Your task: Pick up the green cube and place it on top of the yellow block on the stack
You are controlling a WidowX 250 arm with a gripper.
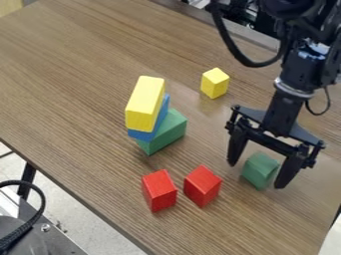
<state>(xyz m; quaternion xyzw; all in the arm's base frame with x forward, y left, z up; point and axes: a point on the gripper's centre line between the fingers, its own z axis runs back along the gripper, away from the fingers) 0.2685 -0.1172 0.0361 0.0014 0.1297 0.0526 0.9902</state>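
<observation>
The black gripper (255,173) hangs low at the right of the table, its fingers open and spread to either side of a small green block (259,170). That block seems to rest on the table, with a visible gap to the left finger and the right finger close beside it. Two red blocks (159,190) (202,186) stand side by side to the left of the gripper. Farther back is a stack: a large green block (172,130) at the bottom, a blue block (162,115) above it and a long yellow block (144,103) on top.
A small yellow cube (214,82) stands on the wooden table (80,64) behind the gripper, right of the stack. The table's edge runs diagonally along the lower left, with a black cable (41,211) and metal equipment beyond it.
</observation>
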